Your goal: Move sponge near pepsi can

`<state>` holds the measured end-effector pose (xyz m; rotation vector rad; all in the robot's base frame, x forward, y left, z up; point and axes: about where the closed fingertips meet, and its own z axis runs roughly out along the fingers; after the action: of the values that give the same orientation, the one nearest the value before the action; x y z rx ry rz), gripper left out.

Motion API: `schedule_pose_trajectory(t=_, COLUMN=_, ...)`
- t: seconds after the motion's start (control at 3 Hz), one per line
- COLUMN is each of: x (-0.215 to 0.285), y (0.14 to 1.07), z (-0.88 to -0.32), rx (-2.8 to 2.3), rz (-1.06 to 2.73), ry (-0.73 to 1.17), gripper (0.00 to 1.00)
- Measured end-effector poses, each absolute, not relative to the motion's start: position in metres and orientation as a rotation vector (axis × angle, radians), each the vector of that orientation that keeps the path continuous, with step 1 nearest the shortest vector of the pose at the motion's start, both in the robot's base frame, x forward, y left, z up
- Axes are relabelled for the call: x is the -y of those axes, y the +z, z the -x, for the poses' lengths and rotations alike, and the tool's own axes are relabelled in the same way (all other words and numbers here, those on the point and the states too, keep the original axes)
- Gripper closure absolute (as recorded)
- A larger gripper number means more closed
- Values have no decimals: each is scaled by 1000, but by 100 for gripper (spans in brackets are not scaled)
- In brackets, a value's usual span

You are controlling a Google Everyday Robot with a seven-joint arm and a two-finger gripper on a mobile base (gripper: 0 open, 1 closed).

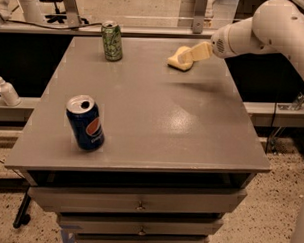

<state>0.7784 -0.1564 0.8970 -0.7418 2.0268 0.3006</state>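
Note:
The pale yellow sponge [174,63] lies on the grey table [157,113] at the far right. The dark blue pepsi can [85,122] stands upright at the near left, far from the sponge, its top open. My gripper [187,54] reaches in from the right on the white arm [255,29]. Its tip is over the sponge's right part and hides some of it. I cannot tell whether it holds the sponge.
A green drink can [112,40] stands at the table's far left. A white pump bottle [7,91] stands on a ledge left of the table. Drawers sit below the table's front edge. A rail runs behind the table.

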Motion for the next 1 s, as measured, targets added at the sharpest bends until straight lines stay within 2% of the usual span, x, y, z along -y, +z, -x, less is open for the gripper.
schedule_pose_trajectory(t=1.0, x=130, y=857, z=-789, rx=-2024, rz=757, ry=355, gripper=0)
